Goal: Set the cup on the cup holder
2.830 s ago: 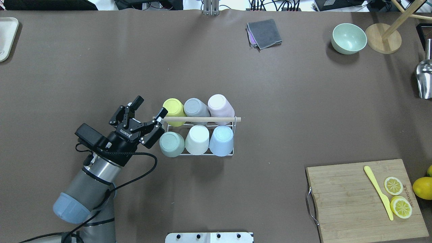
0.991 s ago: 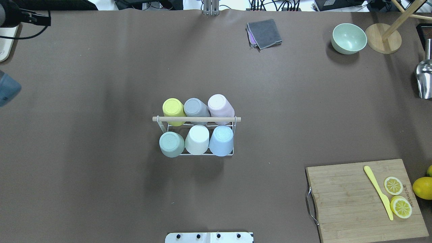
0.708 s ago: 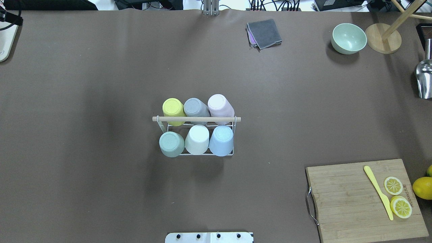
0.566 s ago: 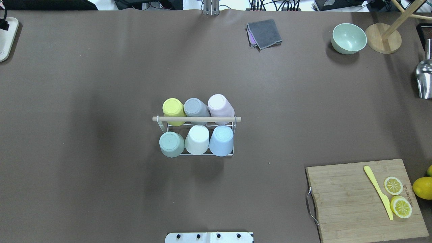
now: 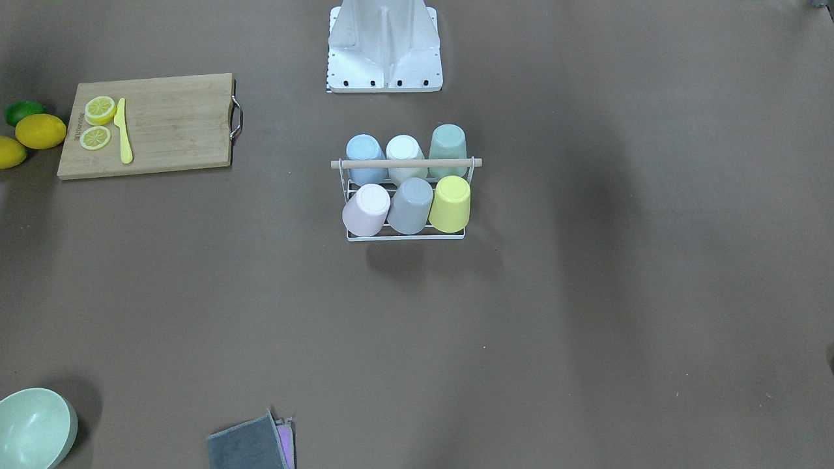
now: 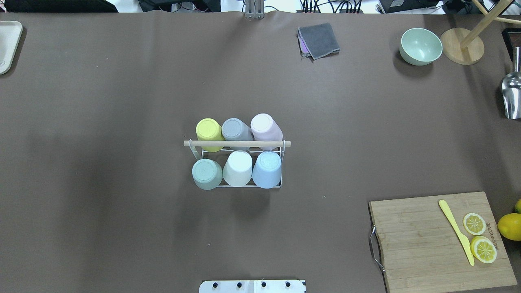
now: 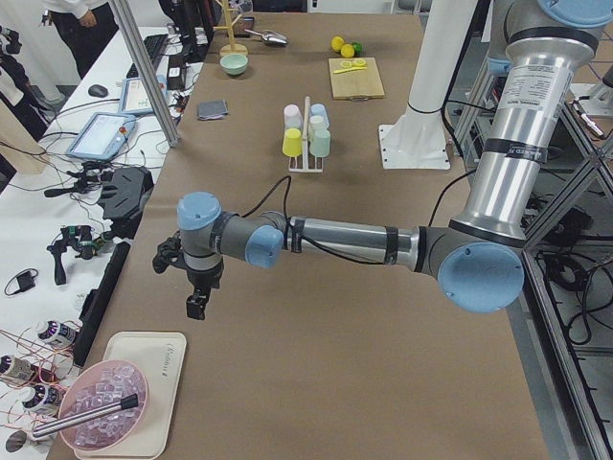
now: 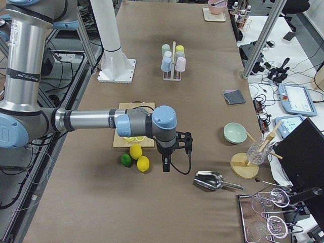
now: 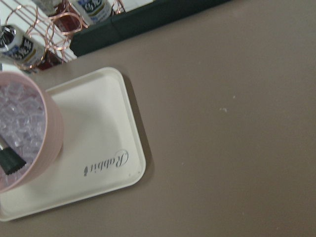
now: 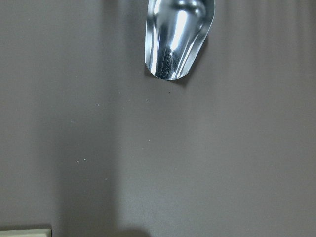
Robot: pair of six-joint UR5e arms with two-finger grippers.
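The cup holder point(image 6: 237, 143), a white wire rack with a wooden dowel handle, stands mid-table, also seen from the front point(image 5: 406, 163). Several cups sit upside down on it in two rows, among them a yellow cup point(image 6: 209, 130), a pink cup point(image 6: 265, 125) and a blue cup point(image 6: 267, 169). My left gripper point(image 7: 195, 309) hangs far off at the table's left end, pointing down by a white tray. My right gripper point(image 8: 164, 166) hangs at the right end beside the lemons. Only the side views show them, and both are wide open.
A cutting board point(image 6: 439, 240) with lemon slices and a yellow knife lies front right. A green bowl point(image 6: 420, 45), a wooden stand point(image 6: 462, 45), a metal scoop point(image 10: 177, 37) and a grey cloth point(image 6: 318, 40) lie at the back. The white tray point(image 9: 98, 148) carries a pink bowl of ice.
The left arm, which stood open-fingered beside the holder's left end, has pulled away to the left and left the overhead view. The cups and holder have not moved.
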